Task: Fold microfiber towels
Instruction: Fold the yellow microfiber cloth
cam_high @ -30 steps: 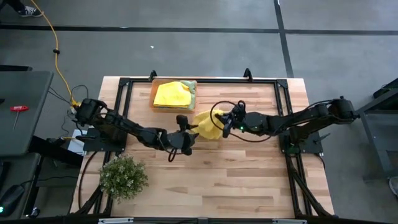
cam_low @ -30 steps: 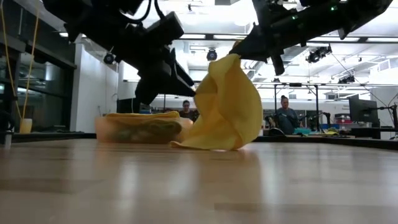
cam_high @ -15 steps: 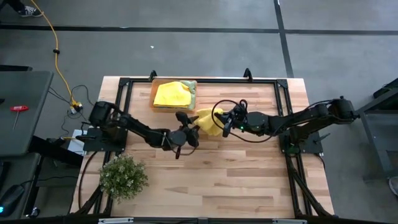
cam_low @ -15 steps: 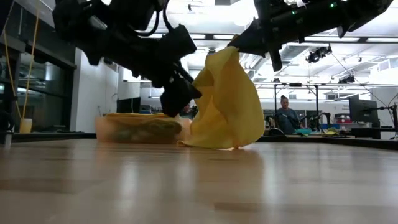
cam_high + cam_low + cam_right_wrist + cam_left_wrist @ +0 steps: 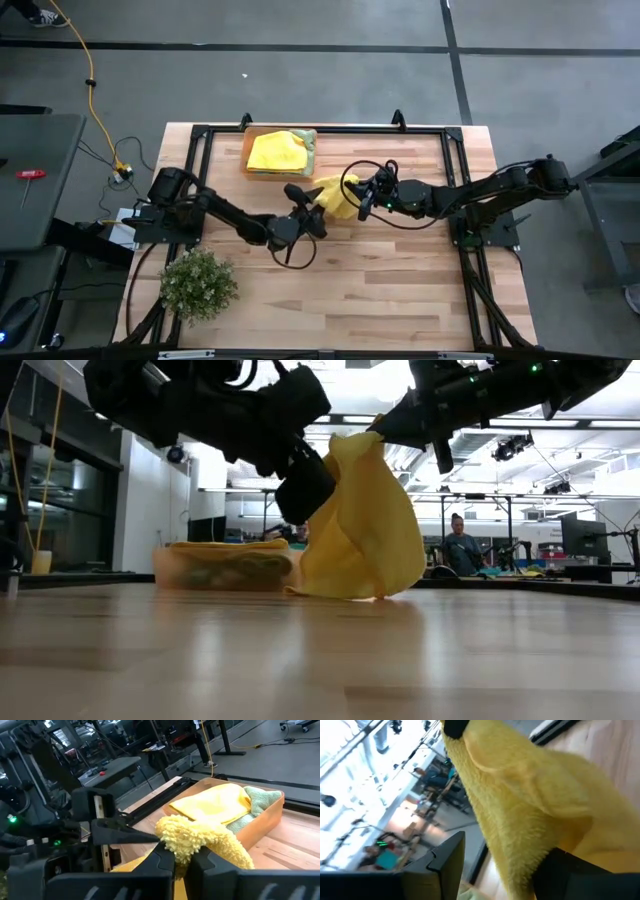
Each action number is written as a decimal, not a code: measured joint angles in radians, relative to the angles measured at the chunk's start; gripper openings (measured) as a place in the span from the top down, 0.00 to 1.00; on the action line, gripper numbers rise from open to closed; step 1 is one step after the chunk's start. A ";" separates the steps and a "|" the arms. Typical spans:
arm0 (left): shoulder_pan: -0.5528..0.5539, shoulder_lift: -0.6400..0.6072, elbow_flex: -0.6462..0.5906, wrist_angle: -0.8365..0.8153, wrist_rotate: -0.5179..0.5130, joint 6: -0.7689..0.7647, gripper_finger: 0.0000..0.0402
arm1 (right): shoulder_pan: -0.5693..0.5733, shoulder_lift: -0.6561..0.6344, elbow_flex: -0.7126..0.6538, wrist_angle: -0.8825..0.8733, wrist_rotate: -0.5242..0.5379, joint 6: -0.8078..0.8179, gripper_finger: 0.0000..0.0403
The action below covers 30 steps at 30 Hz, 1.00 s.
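Observation:
A yellow towel [image 5: 360, 520] hangs from my right gripper [image 5: 362, 200], which is shut on its top. The towel's lower edge [image 5: 340, 594] rests on the table. My left gripper [image 5: 308, 212] is open at the towel's left side. In the left wrist view a hanging fold of the towel [image 5: 520, 810] stands between its two fingers [image 5: 451, 862]. Another yellow towel [image 5: 276, 152] and a light green one [image 5: 306, 142] lie in the orange tray [image 5: 250, 172] at the far side. My right gripper pinches a bunched top part of the yellow towel [image 5: 184, 837] between its two fingers, coming level from the table's right. The towel hangs slack below the fingers, its lower edge on the table. My left gripper: I cannot tell whether its open fingers touch the towel between them.
The orange tray with towels stands just beyond the grippers. A small green plant [image 5: 198, 284] stands at the near left corner. Bare wood [image 5: 390, 280] lies at the table's near side. People show in the room behind [image 5: 462, 550].
My left gripper has moved toward the table's right edge and up to the hanging towel, turning as it went, so that the towel's side now stands between its fingers. My right gripper has kept the towel hanging in place.

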 joint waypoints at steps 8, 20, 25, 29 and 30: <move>-0.034 0.000 0.003 -0.002 -0.146 0.177 0.54 | 0.000 0.000 0.000 -0.005 0.000 -0.017 1.00; -0.086 0.000 0.003 -0.003 -0.149 0.329 0.54 | 0.000 0.000 0.000 -0.018 -0.001 -0.045 1.00; -0.091 0.000 0.003 -0.003 -0.184 0.369 0.54 | 0.000 0.000 0.000 -0.020 -0.001 -0.045 1.00; -0.096 0.000 0.003 -0.003 -0.186 0.369 0.54 | 0.000 0.000 0.000 -0.020 -0.001 -0.045 1.00; -0.096 0.000 0.003 -0.003 -0.187 0.369 0.54 | 0.000 0.000 0.000 -0.020 -0.001 -0.045 1.00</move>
